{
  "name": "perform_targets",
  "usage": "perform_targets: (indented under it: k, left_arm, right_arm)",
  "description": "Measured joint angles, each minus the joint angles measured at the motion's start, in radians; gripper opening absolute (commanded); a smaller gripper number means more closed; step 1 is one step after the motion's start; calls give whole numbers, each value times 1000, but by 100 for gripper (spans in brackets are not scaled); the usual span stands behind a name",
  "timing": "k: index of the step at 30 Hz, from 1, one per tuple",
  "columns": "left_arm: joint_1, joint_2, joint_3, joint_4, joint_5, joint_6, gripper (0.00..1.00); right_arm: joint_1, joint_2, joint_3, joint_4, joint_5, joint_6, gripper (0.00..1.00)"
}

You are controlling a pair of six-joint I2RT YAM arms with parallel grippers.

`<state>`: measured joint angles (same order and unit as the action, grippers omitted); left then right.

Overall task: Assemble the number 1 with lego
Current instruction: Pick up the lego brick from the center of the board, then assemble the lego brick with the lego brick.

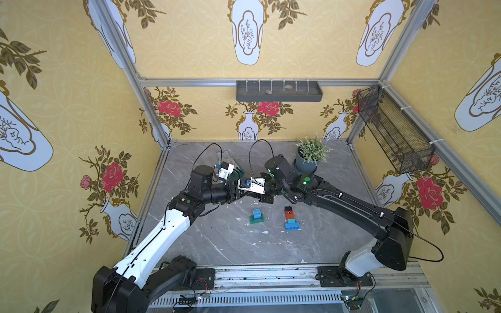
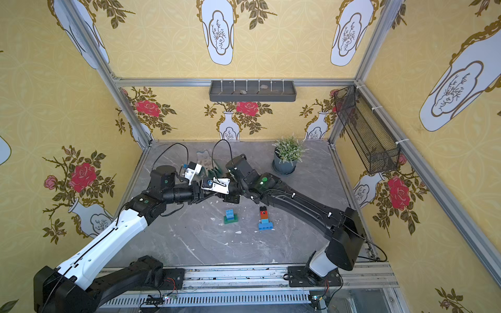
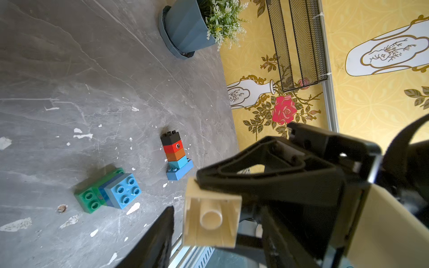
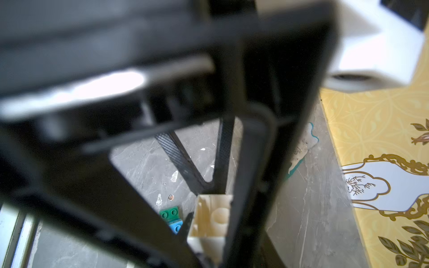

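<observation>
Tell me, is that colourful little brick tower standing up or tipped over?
Tipped over: the tower lies on the table, its long blue base brick toward the front, black brick at the far end, studs pointing to the back.

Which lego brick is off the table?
The cream-white brick, gripped in mid-air by the right gripper; all others sit on the table, in the green-based stack and the tipped-over stack.

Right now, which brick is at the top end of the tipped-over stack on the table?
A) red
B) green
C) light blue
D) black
D: the black brick caps the tipped-over stack with its studs bare, and the red brick is right next to it.
</observation>
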<state>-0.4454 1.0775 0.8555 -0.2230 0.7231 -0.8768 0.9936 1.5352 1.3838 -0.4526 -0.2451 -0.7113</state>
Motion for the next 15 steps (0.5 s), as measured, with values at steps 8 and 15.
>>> perform_targets:
  k: [8,15]
  left_arm:
    - [0,19,0,5,-9,-14,46]
    - [0,22,0,5,-8,-10,36]
  right_arm:
    - [8,0,-3,2,4,0,25]
    - [8,2,-3,2,2,5,46]
